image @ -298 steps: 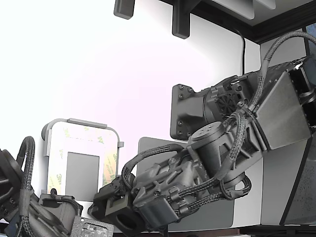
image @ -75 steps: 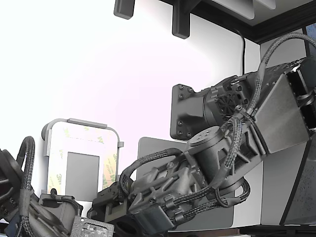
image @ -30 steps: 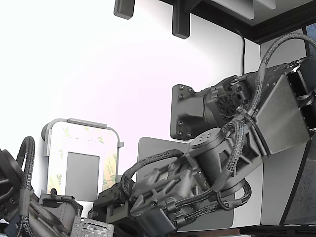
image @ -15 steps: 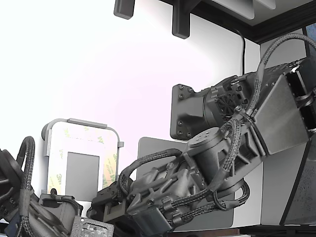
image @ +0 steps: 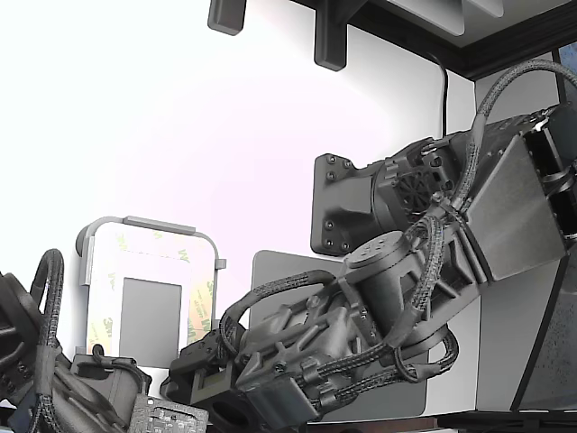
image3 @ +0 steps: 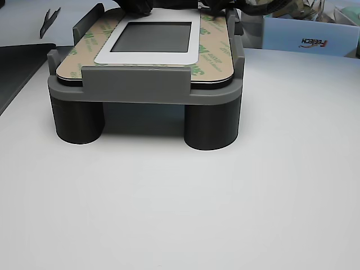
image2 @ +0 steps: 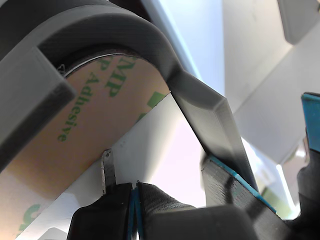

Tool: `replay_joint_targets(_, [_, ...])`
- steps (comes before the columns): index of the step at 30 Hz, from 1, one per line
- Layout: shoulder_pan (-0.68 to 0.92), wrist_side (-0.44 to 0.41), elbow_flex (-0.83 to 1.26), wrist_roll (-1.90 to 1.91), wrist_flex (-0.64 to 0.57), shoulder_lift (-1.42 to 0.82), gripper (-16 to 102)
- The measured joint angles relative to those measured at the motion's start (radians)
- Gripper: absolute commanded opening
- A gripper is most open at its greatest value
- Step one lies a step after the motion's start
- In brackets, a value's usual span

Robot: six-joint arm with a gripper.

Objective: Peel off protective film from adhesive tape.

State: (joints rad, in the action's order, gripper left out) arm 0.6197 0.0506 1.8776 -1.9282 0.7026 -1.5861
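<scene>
Exterior view: high, looking steeply down on the white tabletop (image: pixel 180 135); arm (image: pixel 406 289) fills the view's right and lower half, the gray jig (image: pixel 149 280) sits small at the view's lower left.

Wrist view: extremely near, pressed up against the jig's curved rim (image2: pixel 125 35) and the printed film (image2: pixel 75 120), looking along the surface; tool (image2: pixel 120 192) tip well inside the frame, left of centre.

Other view: low, near tabletop (image3: pixel 180 214) level, facing the jig (image3: pixel 146 84) side-on at moderate range, film (image3: pixel 211 56) seen obliquely.

All three share the jig and film.
</scene>
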Motion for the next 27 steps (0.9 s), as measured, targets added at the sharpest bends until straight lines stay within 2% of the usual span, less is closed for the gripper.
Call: replay_joint_targets(27, [-0.003,0.017,0.031,-0.028,-0.048,-0.014,-6])
